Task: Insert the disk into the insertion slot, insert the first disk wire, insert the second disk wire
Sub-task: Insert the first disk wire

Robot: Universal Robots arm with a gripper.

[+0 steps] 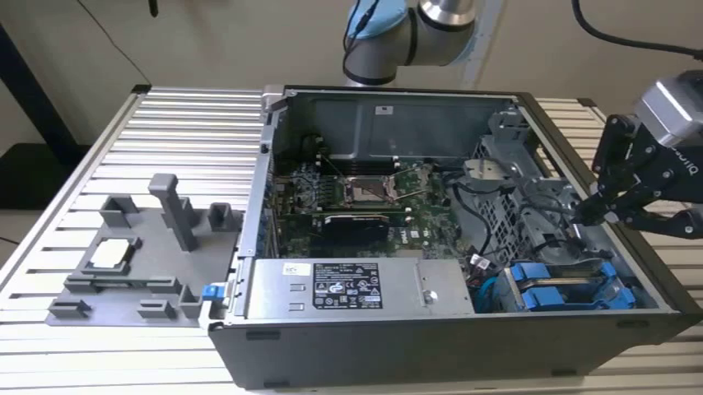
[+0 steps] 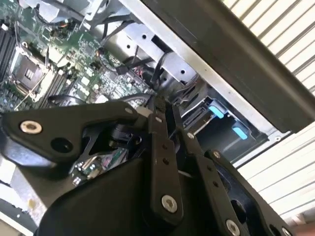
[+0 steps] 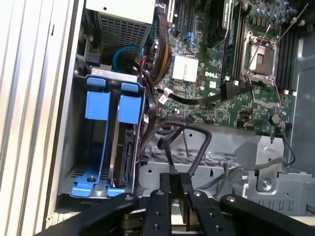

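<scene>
At the exterior view's left stood the grey fixture tray (image 1: 121, 247), well apart from my work. Rightward, the disk (image 3: 126, 152) sat in the insertion slot (image 3: 73, 147) between blue rails (image 3: 97, 105). My claw (image 3: 175, 177) hung near that cage, seemingly pinched together on a black disk wire (image 3: 167, 150). I judged it light and limp, best gripped near its stiff plug.

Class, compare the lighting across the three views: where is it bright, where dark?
Exterior view: ribbed table evenly lit, computer case interior dimmer. Second wrist view: the table glares white, the hand looms dark. First wrist view: blue brackets brightly lit.
</scene>
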